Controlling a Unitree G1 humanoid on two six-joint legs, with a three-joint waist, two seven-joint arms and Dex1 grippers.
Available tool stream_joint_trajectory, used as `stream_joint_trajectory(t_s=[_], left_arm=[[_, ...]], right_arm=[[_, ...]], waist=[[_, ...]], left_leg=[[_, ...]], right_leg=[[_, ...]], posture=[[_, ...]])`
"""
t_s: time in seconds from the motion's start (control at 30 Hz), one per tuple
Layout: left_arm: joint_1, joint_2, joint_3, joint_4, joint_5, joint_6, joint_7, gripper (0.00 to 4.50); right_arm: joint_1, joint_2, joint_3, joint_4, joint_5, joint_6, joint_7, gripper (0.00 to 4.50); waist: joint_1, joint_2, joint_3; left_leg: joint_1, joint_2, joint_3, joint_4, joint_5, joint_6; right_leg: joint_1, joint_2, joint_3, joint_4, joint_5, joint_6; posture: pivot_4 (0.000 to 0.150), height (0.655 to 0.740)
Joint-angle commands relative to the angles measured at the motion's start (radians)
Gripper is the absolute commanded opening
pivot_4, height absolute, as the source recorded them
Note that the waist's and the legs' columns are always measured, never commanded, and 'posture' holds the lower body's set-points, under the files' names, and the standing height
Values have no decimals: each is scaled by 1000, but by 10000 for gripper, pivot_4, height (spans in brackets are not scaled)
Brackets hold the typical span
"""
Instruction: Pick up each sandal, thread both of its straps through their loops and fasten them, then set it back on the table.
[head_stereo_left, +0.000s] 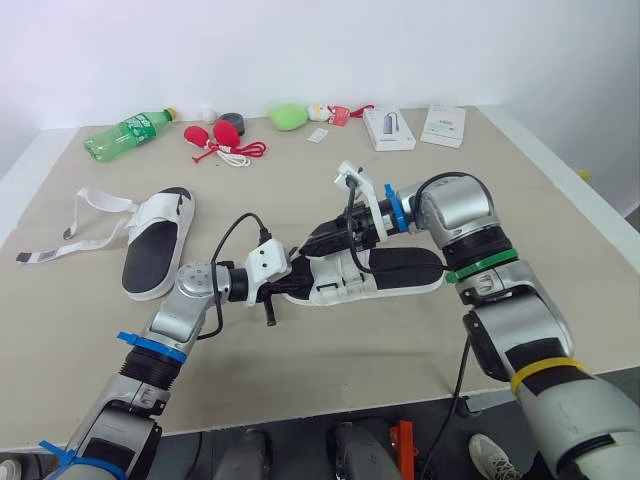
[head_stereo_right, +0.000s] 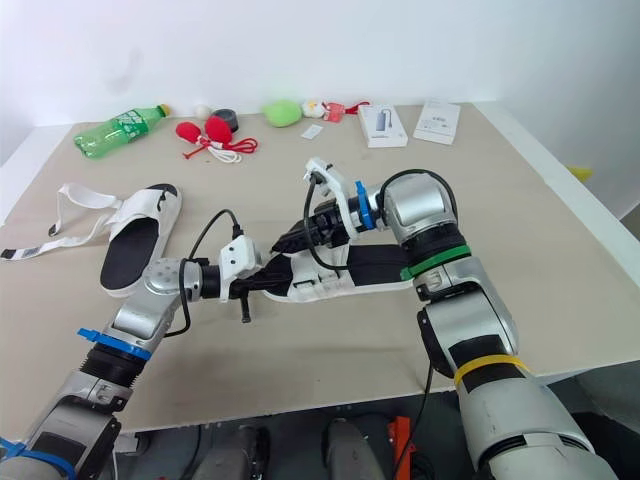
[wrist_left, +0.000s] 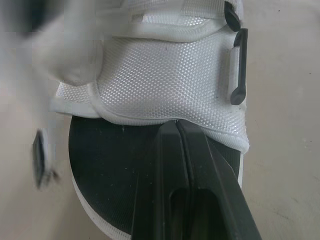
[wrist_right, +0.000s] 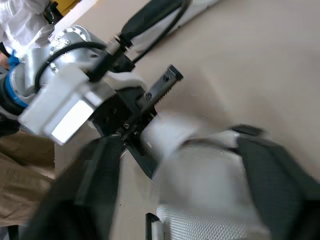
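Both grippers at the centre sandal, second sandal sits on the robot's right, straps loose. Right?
No: the second sandal lies on the robot's left, not its right, as the left eye view shows. The rest stands: the left gripper and right gripper are both at the centre sandal, and the second sandal's straps are loose.

Bright, even light from overhead across table; soft, faint shadows under held sandal and left-hand sandal; wall behind bright, near white
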Motion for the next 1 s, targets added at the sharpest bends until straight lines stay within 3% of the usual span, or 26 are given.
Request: stream_joint_trajectory(t_s=[0.03,0.2,0.4,0.7,0.8,1.0], left_arm=[[14,-4,-12,-23,0,10,0,0],[16,-1,-11,-26,-2,14,4,0],[22,1,-12,-36,-5,21,4,0],[25,5,-15,-41,-5,26,0,0],[24,7,-16,-42,-5,27,-1,0],[24,16,-17,-42,-5,30,-7,0]], right_arm=[[-45,16,-41,19,40,46,-14,19983],[-46,6,-32,14,55,78,-11,692],[-4,-58,2,-84,64,103,20,692],[129,-168,-13,-387,110,117,-16,692],[203,-171,-54,-503,92,4,-101,692],[389,-118,-128,-661,-3,-487,-308,692]], waist=[[0,0,0],[0,0,0],[0,0,0],[1,0,0],[1,0,0],[1,0,0]], left_leg=[[0,0,0,0,0,0],[0,0,0,0,0,0],[-1,0,-1,0,0,0],[-2,-1,-1,0,0,0],[-2,-1,-1,0,0,0],[-2,0,-1,1,0,0]], right_leg=[[0,0,0,0,0,0],[0,-1,0,0,0,0],[0,-1,-1,0,0,0],[-1,-1,-1,0,0,0],[-1,-1,-1,0,-1,2],[-1,0,-1,0,-4,7]], posture=[[1500,7400],[1500,7400],[1500,7400],[1500,7400],[1500,7400],[1500,7400]])
